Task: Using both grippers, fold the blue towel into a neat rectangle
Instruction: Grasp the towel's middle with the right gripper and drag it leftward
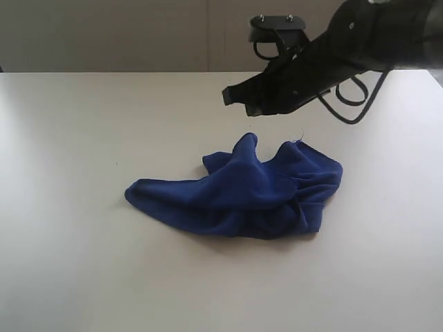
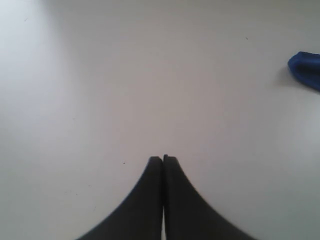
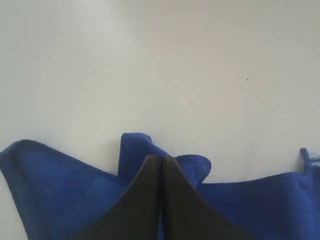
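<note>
Item: towel (image 1: 235, 200), deep blue, plush, one piece, lying crumpled on the table (image 1: 69, 207) a little right of centre in the exterior view. Form: a long tapering lobe drawn out to the left, a bunched mass of folds to the right, and two raised peaks along the far edge; it was neither flat nor squared. A pale speck sat at the right-hand peak, too small to identify. The exterior view alone gave the whole outline. It alone showed the right gripper (image 1: 242, 100) raised above the table beyond the towel's far edge, clear of the cloth. Looped cables (image 1: 349, 97) hung from that arm, with a pale wall (image 1: 104, 34) behind. The right wrist view alone gave that gripper's fingers (image 3: 145, 200) close up: pressed together tip to tip, nothing between them, their tips seen over one blue peak. In that view the towel spread to both sides of the fingers, with bare table past it and a frayed corner at one end of the cloth. The left gripper (image 2: 163, 160) appeared only in the left wrist view. Its fingers were likewise closed flat against each other, empty, over bare table. Only a rounded tip of the towel was in sight there, well apart from them.
</note>
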Motion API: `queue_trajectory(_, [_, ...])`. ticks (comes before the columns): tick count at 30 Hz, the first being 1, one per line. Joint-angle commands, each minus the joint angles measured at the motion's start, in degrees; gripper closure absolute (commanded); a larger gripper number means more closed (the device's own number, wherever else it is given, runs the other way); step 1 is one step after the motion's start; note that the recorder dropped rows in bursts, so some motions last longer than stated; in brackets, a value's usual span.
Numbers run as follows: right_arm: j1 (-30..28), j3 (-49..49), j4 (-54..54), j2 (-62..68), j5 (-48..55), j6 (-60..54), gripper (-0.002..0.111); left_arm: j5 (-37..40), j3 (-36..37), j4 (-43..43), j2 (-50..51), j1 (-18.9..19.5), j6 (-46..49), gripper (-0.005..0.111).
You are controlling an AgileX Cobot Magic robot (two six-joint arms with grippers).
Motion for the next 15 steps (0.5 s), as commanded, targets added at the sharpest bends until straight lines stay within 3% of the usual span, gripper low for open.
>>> queue_trajectory(1, [-0.2, 0.1, 0.6, -1.8, 0.2, -0.1, 0.106, 1.0, 0.6, -0.4, -0.3, 0.2, 0.0, 0.107])
queue_trajectory(9, [-0.2, 0.7, 0.7, 5.2, 0.1, 8.8, 0.074, 1.0, 0.6, -0.4, -0.3, 0.2, 0.0, 0.107])
queue_trajectory(15, [-0.2, 0.7, 0.7, 8.2, -1.4, 10.1, 0.073, 1.0, 0.6, -0.4, -0.3, 0.2, 0.0, 0.107])
